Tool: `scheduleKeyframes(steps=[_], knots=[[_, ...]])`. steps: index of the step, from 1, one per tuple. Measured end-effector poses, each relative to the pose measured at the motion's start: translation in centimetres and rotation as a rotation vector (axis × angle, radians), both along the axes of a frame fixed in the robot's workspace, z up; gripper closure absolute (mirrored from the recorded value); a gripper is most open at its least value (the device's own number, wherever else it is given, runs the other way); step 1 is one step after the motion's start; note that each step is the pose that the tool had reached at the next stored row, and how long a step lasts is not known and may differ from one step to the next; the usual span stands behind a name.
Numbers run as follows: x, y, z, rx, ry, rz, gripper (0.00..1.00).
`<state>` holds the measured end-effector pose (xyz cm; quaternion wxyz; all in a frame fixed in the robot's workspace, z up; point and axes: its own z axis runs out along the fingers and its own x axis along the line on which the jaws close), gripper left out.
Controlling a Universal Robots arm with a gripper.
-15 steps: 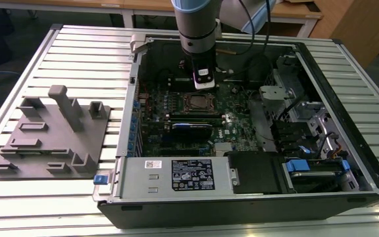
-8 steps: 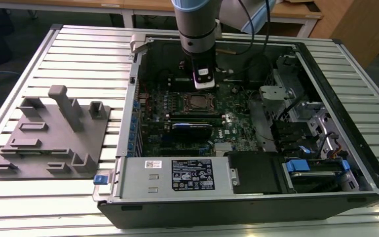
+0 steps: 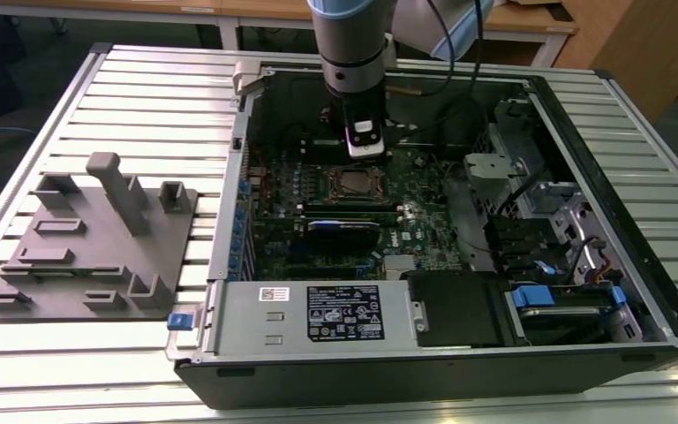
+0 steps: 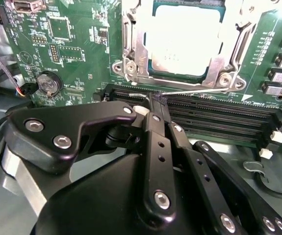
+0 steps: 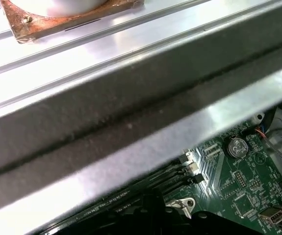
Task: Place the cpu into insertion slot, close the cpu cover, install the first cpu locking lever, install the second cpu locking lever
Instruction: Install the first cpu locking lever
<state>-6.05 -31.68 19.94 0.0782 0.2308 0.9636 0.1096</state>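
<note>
The cpu [image 4: 185, 34] lies in the insertion slot [image 3: 357, 183], its bright silver top showing through the window of the cpu cover [image 4: 133, 51], which lies down flat around it. A thin wire locking lever [image 4: 199, 91] runs along the socket's edge beside the long black memory slots. My gripper [image 4: 155, 100] is shut, its tips resting against the hooked end of that lever. In the exterior view the gripper [image 3: 365, 152] hangs inside the open computer case, just behind the socket.
The case's metal wall [image 5: 131, 122] passes close to the wrist. Memory slots [image 4: 219, 115] and a coin battery [image 4: 49, 83] flank the socket. A black card with a blue edge [image 3: 345, 227], the power supply box [image 3: 315, 314] and a grey fixture [image 3: 92, 238] lie nearer the front.
</note>
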Motion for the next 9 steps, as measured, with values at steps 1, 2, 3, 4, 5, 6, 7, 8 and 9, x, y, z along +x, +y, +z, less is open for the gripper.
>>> scheduleKeyframes(steps=[1, 2, 3, 4, 5, 6, 7, 8, 9], knots=[[0.0, 0.03, 0.0, 0.0001, 0.0, 0.0, 0.89], [0.0, 0.03, 0.0, 0.0001, 0.0, 0.0, 0.89], [0.0, 0.04, -0.01, 0.0001, -0.0001, 0.0, 0.89], [0.0, 0.04, -0.01, -0.0001, -0.0008, 0.0, 0.89], [0.0, 0.04, -0.04, -0.0002, -0.0025, 0.0, 0.89], [-0.01, 0.04, -0.06, -0.0002, -0.0053, 0.0, 0.89], [-0.01, 0.04, -0.09, -0.0002, -0.0074, 0.0, 0.89], [-0.01, 0.04, -0.1, -0.0003, -0.009, 0.0, 0.89], [0.0, 0.04, -0.11, -0.0002, -0.0103, 0.0, 0.89]])
